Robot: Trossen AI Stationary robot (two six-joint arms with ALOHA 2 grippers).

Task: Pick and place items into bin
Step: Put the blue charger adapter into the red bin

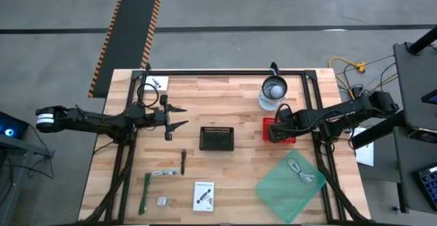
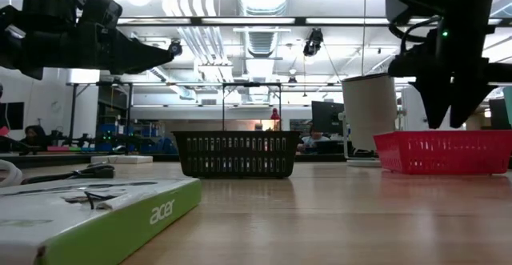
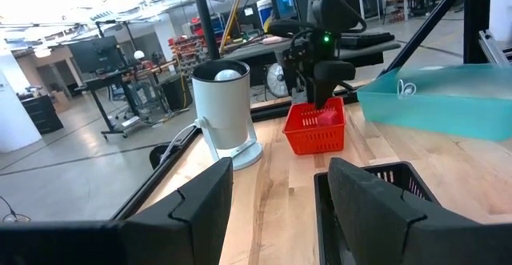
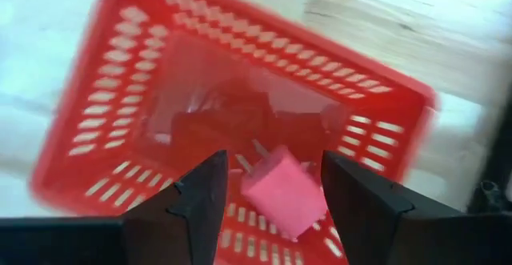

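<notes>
— Where is the cube?
— The pink cube (image 4: 284,193) lies in the red bin (image 4: 128,97), near the table's (image 1: 225,178) right edge. My right pincer (image 4: 274,159) hangs just over it, jaws half open, holding nothing.
— How would it handle?
— Light, hard and a bit slippery, I think. I would take the flat sides, not the two pins.
— And around?
— The table is smooth wood. My left pincer (image 1: 179,115), also half open, waits over the left part. Behind is a big workshop.

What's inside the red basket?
A pink block with two metal prongs lies inside the red basket, below the open right gripper. Gripper fingers hide the basket's near corners.
</notes>
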